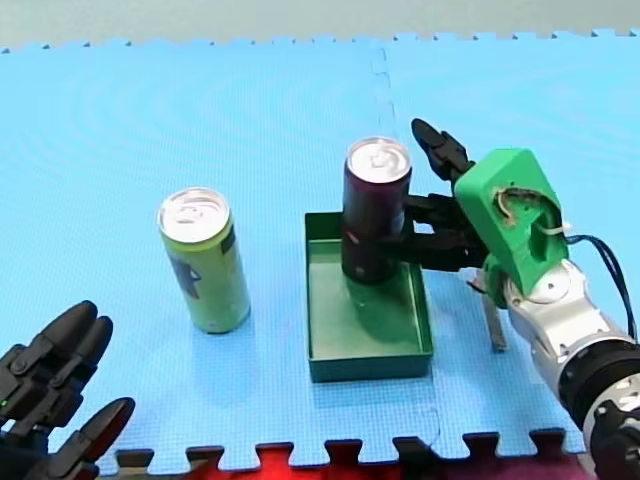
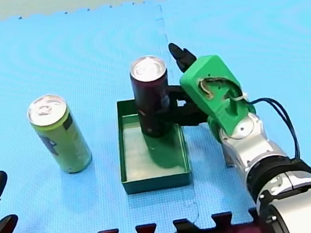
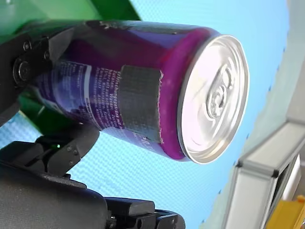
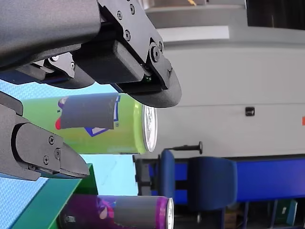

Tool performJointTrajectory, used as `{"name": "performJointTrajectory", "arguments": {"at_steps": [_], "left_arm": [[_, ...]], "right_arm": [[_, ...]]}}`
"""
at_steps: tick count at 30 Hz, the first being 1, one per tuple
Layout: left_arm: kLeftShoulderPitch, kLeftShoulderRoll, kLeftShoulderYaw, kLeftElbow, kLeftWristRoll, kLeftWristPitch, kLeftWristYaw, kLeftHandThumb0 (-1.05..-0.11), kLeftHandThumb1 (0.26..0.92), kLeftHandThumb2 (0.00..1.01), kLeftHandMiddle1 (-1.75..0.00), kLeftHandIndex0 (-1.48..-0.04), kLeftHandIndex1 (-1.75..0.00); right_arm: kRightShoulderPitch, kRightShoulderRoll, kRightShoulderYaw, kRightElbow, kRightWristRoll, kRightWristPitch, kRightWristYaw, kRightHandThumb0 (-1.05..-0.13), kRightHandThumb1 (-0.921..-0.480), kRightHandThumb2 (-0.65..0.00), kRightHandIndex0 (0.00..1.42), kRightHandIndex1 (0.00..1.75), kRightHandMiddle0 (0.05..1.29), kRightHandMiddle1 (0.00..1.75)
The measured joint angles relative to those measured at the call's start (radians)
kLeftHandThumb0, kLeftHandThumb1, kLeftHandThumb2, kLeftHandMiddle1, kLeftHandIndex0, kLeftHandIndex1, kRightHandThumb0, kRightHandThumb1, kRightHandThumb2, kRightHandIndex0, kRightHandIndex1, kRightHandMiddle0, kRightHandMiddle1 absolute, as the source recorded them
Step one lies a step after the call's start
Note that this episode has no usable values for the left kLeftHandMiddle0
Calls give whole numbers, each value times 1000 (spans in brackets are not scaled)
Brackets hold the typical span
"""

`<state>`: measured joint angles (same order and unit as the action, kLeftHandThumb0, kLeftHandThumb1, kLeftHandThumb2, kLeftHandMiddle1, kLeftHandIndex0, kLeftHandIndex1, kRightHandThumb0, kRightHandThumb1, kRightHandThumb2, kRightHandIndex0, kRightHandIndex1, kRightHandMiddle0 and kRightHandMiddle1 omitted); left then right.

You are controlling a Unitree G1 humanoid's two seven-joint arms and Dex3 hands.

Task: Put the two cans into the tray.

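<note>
Two cans recorded. Nearest, the left hand [image 1: 50, 395] holds nothing at the blue foam mat's [image 1: 150, 120] front edge. We note the lime-green metal can [image 1: 205, 262] upright beside the shallow green rectangular tray [image 1: 365, 345]; at its far end the right hand [image 1: 470, 225] clasps the glossy purple can [image 1: 375, 215], upright.

A blue foam mat [image 1: 200, 120] of interlocking tiles carries a green tray [image 1: 368, 365] near the middle, and a green can [image 1: 205, 262] standing upright at its nine o'clock.
</note>
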<state>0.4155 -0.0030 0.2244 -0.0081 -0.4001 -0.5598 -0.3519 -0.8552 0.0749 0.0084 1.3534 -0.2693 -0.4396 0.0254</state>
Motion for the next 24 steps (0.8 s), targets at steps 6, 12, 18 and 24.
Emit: {"name": "performJointTrajectory", "arguments": {"at_steps": [6,12,18,24], "left_arm": [[-3,-3,-2,0,-3,6,-1,-1048,921,85,0,-656,-1],[-2,-7,-1,-5,-12,24,2,-1048,921,89,0,-656,-1],[-2,-10,-1,-7,-19,31,2,-1048,921,93,0,-660,-2],[-1,-10,1,-13,-28,46,-2,-1048,921,95,0,-658,-1]], "right_arm": [[-3,-13,33,0,-29,1,-28,-939,-723,-9,26,1,87,1],[-2,-26,29,2,-18,9,-14,-930,-717,-1,24,0,87,0],[-3,-48,-4,2,25,9,60,-919,-714,0,16,0,84,0],[-4,-86,-33,1,53,17,105,-910,-706,0,11,0,81,0]]}}
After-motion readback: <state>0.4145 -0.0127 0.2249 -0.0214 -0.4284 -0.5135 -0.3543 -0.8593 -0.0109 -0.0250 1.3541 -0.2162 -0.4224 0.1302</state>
